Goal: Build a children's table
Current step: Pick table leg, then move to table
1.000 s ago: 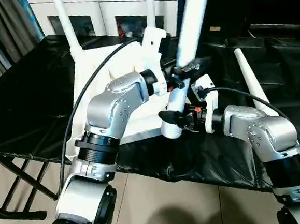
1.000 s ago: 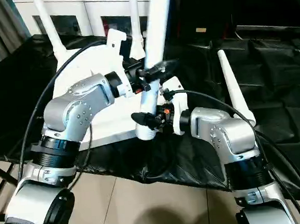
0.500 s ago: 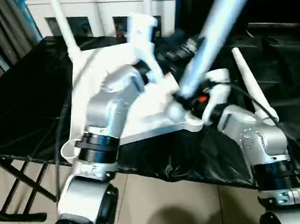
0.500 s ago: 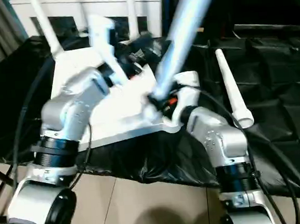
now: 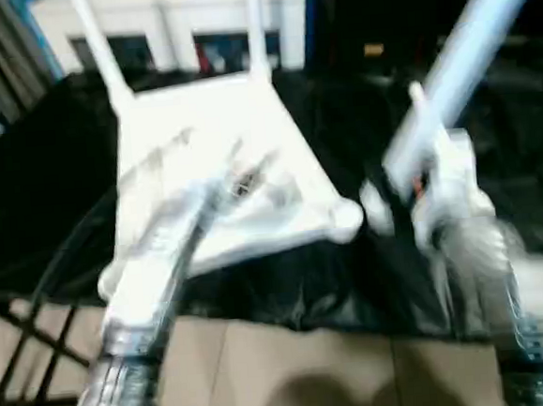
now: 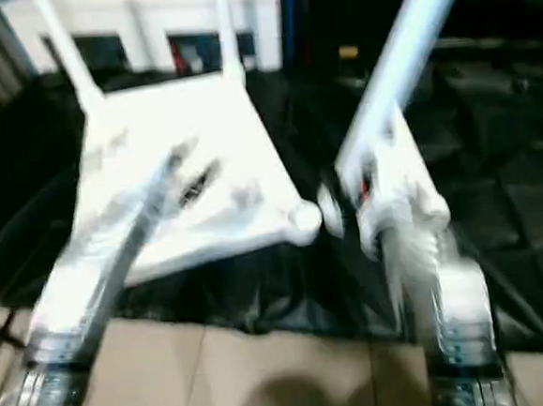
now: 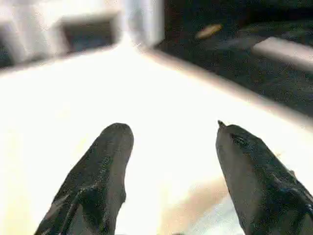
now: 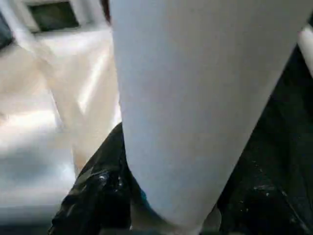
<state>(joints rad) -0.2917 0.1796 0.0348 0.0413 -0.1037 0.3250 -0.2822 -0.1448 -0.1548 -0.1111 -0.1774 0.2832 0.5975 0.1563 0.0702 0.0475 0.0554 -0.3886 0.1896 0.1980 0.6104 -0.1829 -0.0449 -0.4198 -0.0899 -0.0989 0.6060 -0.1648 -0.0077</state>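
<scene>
Inspecting the work table [image 5: 43,174], we find the white tabletop [image 5: 210,142] lying underside up on its black cover, two legs [image 5: 95,48] standing upright in its far corner sockets. The right gripper [image 8: 146,205] is clamped on a third leg [image 5: 467,56], which slants up and away just beside the near right corner socket [image 5: 346,218]. The left gripper [image 7: 171,171] hangs over the tabletop, fingers [image 7: 98,181] spread apart, holding nothing.
</scene>
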